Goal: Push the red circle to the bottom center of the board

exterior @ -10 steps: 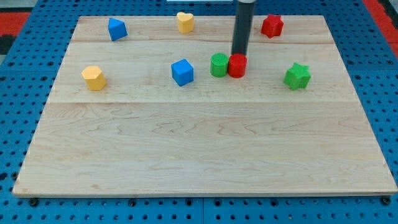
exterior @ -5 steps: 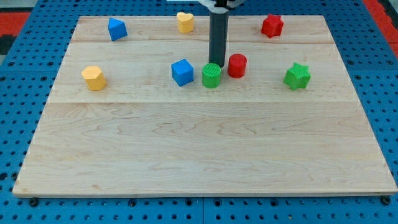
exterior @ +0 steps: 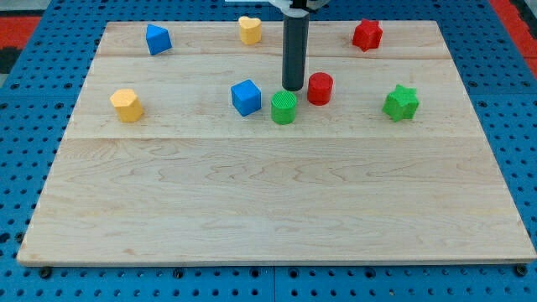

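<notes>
1. Camera view: my tip (exterior: 293,88), a bare rod with no jaws to open or shut, stands in the board's (exterior: 268,210) upper half, touching no block.
2. Red circle (exterior: 320,88) lies just beside the tip, toward the right edge, level with it.
3. Green circle (exterior: 284,107) sits just below the tip.
4. Judgement: the tip must get above the red circle to drive it toward bottom centre.

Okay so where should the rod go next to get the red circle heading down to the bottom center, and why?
Probably shift my tip toward the view's right and top, to get behind the red circle. It now sits level with that block, on its left, just above the green circle, so pushing from here wouldn't send the red circle downward.
</notes>
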Motion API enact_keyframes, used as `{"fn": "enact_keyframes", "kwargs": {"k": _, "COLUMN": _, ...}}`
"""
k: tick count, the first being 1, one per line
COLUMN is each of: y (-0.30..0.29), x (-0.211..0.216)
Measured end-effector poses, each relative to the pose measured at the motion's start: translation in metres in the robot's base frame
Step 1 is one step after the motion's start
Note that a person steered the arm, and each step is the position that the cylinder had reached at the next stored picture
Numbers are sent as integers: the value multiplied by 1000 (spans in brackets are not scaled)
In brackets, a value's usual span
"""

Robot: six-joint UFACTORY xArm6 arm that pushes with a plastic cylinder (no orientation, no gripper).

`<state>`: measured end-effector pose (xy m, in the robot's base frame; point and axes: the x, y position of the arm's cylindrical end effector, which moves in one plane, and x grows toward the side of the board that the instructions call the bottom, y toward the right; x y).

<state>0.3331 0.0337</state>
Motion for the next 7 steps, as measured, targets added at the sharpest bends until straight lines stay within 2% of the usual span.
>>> {"fn": "enact_keyframes", "kwargs": {"k": 1, "y": 28, "x": -20}}
{"fn": "enact_keyframes", "kwargs": {"k": 3, "y": 39, "x": 117}}
{"fn": "enact_keyframes", "kwargs": {"k": 5, "y": 71, "x": 122}}
{"fn": "enact_keyframes", "kwargs": {"k": 6, "y": 117, "x": 153}}
{"fn": "enact_keyframes", "kwargs": {"k": 7, "y": 87, "x": 194}}
